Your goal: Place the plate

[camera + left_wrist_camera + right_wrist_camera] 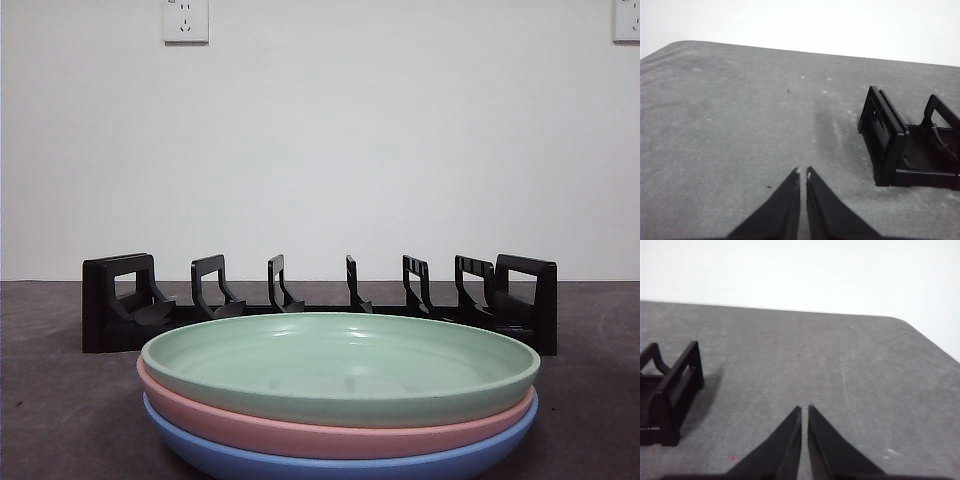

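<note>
Grey table (60, 400): green plate (340, 362) tops pink/blue stack up front, empty rack (320, 300) behind. Left gripper (803, 172) and right gripper (805, 408) both closed at rack ends. Nothing started; next: open, grab green rim, slot upright.

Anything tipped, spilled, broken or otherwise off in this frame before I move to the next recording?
Nothing stands out. The green plate, pink plate and blue plate are stacked neatly in front of the black rack, which stands upright with no plates in it. The left gripper and right gripper are shut over bare table, holding nothing.
</note>
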